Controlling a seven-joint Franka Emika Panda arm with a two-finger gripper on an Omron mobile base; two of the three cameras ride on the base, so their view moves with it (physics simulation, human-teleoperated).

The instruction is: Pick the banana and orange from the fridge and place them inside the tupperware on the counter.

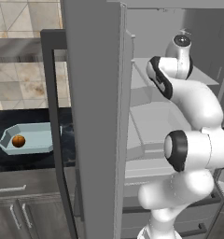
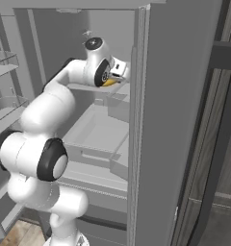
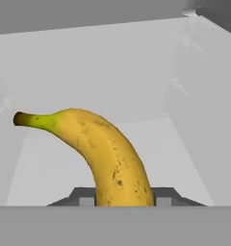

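Orange (image 1: 18,141) in tupperware (image 1: 37,131); banana (image 3: 105,158) in fridge (image 2: 175,120).

Black marbled counter (image 1: 34,161), left of the fridge door, bearing a pale blue-grey tupperware (image 1: 37,135); orange (image 1: 18,141) at its left end.

One banana (image 3: 103,153), one orange (image 1: 18,141), one tupperware (image 1: 37,130), one fridge (image 2: 175,120).

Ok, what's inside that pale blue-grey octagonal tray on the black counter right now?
The small dark orange ball sits near the left end of the tray. The rest of its floor looks bare; the fridge door's black edge covers its right end.
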